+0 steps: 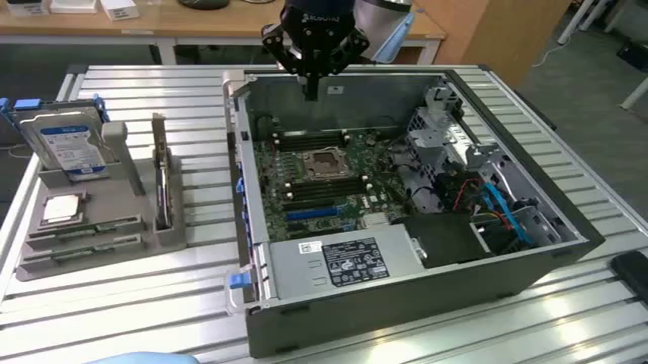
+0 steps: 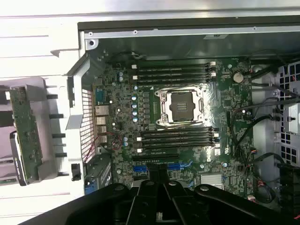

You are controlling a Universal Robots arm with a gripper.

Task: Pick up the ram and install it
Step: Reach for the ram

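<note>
At about eight o'clock from the open computer case [image 1: 385, 311], in the exterior view, the ram [image 1: 86, 227] lies in a slot at the near end of a grey holder [image 1: 127, 182] on the slatted worktop [image 1: 152, 91], with a hard drive [image 1: 69, 144] standing at the holder's far end and a tall card [image 1: 160, 174] upright on its case side. The gripper [image 1: 312, 92] hangs over the inside of the case, short of its far wall and well apart from the ram, its fingers pressed together on nothing. Below it the motherboard [image 1: 324, 182] lies bare in the case.
</note>
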